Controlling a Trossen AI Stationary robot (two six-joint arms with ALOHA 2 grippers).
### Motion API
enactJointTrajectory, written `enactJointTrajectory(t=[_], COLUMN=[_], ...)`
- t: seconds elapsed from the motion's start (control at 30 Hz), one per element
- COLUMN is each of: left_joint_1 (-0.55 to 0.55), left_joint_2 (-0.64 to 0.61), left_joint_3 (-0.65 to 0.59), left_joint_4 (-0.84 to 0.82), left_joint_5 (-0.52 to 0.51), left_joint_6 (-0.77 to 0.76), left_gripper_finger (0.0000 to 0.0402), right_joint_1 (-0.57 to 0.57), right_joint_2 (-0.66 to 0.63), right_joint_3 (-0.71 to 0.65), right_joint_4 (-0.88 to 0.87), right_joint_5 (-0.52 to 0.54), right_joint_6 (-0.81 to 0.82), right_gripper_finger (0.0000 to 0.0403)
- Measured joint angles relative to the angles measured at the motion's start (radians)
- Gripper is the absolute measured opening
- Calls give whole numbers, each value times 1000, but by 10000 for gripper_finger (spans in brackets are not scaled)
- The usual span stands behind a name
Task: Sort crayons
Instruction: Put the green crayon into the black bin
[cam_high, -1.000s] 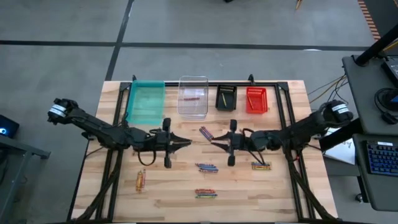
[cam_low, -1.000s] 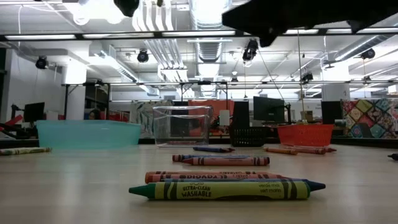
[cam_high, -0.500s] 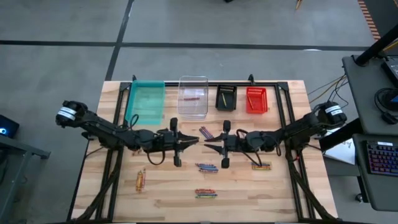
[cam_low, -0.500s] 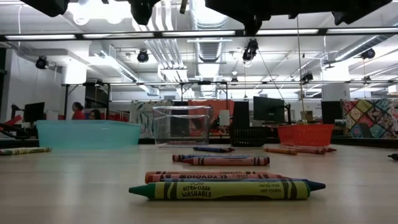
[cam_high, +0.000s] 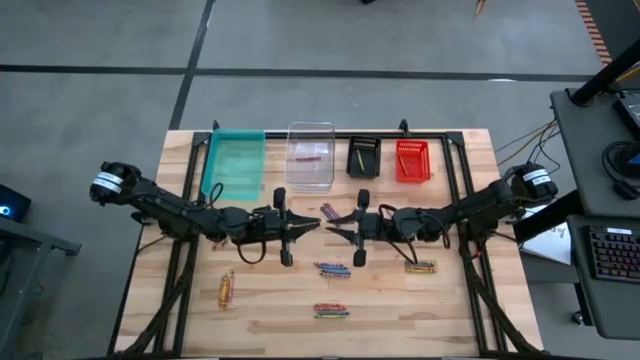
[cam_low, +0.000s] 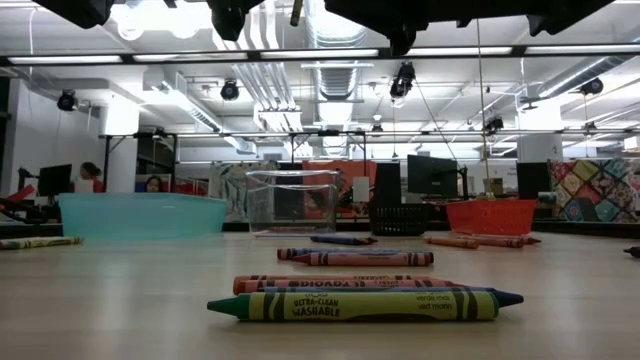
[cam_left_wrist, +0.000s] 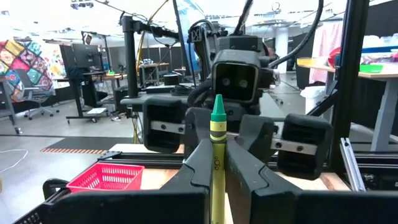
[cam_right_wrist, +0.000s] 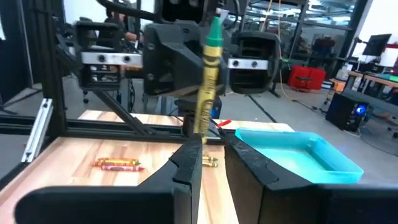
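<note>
My left gripper (cam_high: 312, 227) (cam_left_wrist: 217, 152) is shut on a yellow-green crayon (cam_left_wrist: 217, 134) with a green tip, held above the table's middle. The crayon also shows in the right wrist view (cam_right_wrist: 208, 81). My right gripper (cam_high: 333, 230) (cam_right_wrist: 211, 149) is open. It faces the left gripper a short way from the crayon. Loose crayons lie flat on the wood: a blue pair (cam_high: 332, 213) just beyond the grippers, and groups at the near middle (cam_high: 333, 269) (cam_high: 331, 311), near left (cam_high: 226, 290) and near right (cam_high: 420, 267). My left gripper pinches the crayon's wrapped body (cam_left_wrist: 216, 163) between its two fingers. The fingers are level and come from the table's left, across the crayon. The crayon stands upright, clear of the table, its green tip (cam_left_wrist: 217, 104) above the fingers.
Along the far edge stand a teal bin (cam_high: 234, 163), a clear bin (cam_high: 310, 155) holding a red crayon, a black bin (cam_high: 363, 157) and a red bin (cam_high: 412, 160). In the low view a green-tipped crayon (cam_low: 365, 304) lies nearest.
Both grippers have moved toward the table's middle: the left toward the right edge with the crayon, the right toward the left edge. Their tips now stand close together. Most of the move came early; little has changed in the last half second.
</note>
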Motion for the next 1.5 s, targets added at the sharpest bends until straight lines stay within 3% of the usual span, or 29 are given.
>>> enactJointTrajectory(t=[0.37, 0.57, 0.93, 1.03, 1.13, 1.23, 1.5], left_joint_1=[28, 30, 30, 29, 29, 29, 29], left_joint_2=[34, 41, 38, 37, 37, 36, 19], left_joint_3=[0, 0, 0, 0, 0, 0, -1], left_joint_4=[53, 94, 92, 77, 76, 83, 40], left_joint_5=[-2, -1, 1, 1, 1, 1, 1], left_joint_6=[-7, -4, -7, -8, -8, -17, -18], left_gripper_finger=[0, 0, 0, 0, 2, 14, 83], right_joint_1=[-25, -41, -50, -50, -50, -50, -50], right_joint_2=[4, 23, 106, 102, 92, 87, 84], right_joint_3=[24, 43, 125, 132, 130, 130, 129], right_joint_4=[-6, -26, -45, -59, -62, -67, -88], right_joint_5=[-39, -54, -23, -19, -20, -31, -27], right_joint_6=[52, 45, -35, -31, -33, -33, -7], right_gripper_finger=[162, 177, 153, 124, 69, 22, 18])
